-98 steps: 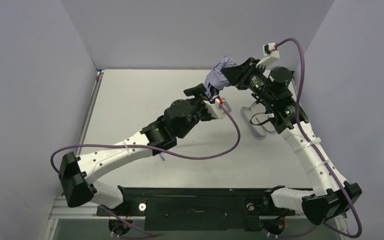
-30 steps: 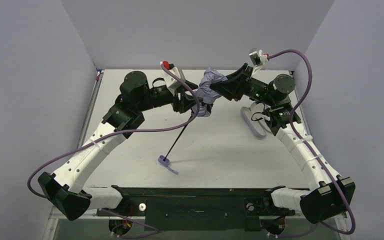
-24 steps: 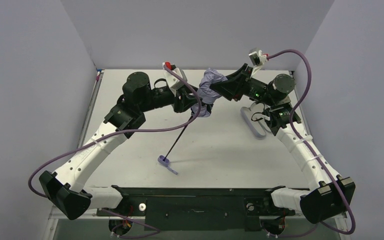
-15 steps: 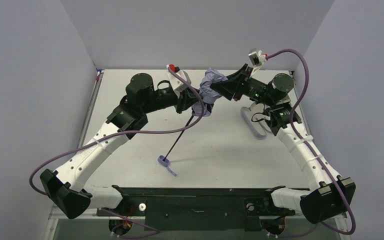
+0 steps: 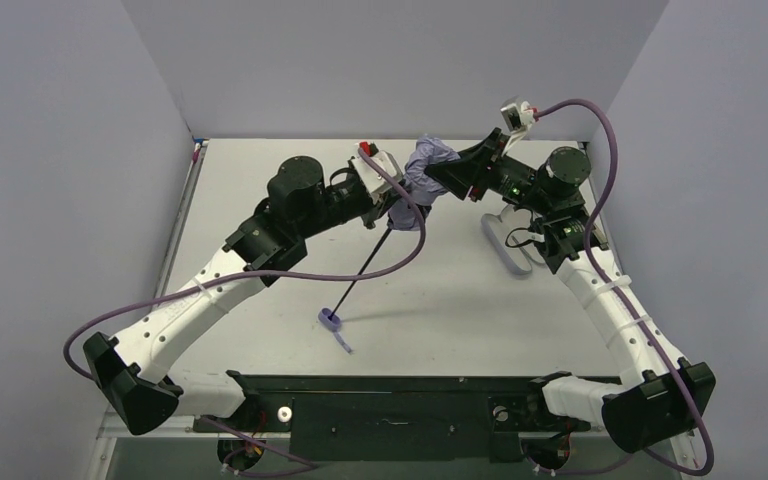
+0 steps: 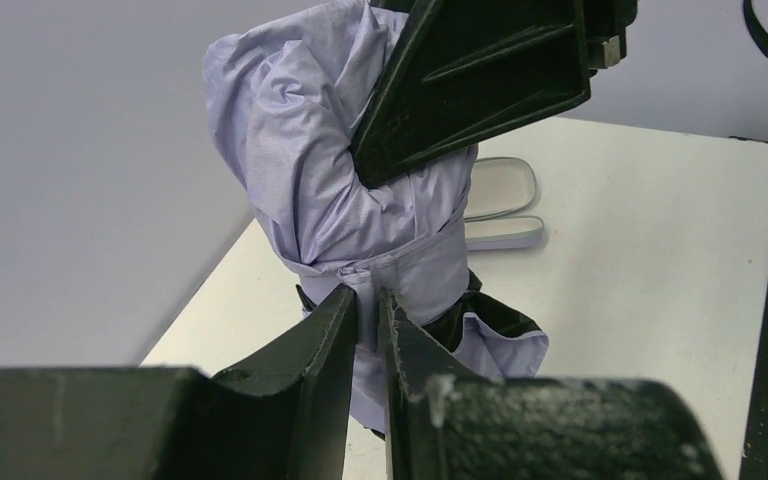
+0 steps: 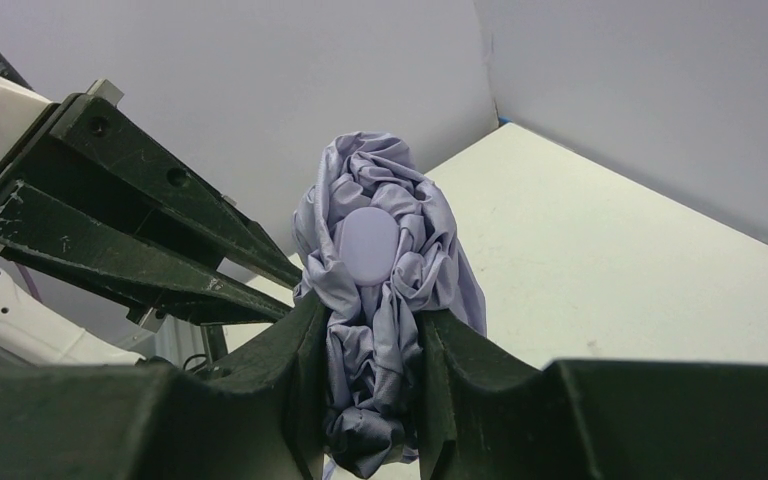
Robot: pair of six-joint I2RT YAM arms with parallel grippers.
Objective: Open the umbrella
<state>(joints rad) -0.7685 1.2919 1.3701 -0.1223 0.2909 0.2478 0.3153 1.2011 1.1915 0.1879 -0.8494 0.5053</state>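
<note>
Left gripper (image 6: 367, 305): fingers closed to a narrow slit, pinching lavender fabric at the lower end of the umbrella (image 5: 428, 162) canopy, where black lining shows. From there the thin black shaft (image 5: 360, 275) slants down toward the near edge. Its handle (image 5: 331, 319) sits down at the table (image 5: 260, 200), wrist loop (image 5: 345, 342) trailing beside it. Canopy bundled and unopened, held clear of the table. Right gripper (image 7: 370, 320): clamped on the upper part of the bundle, fabric bulging between its fingers. Lavender sleeve (image 5: 508, 245) lies on the table further right, apart.
</note>
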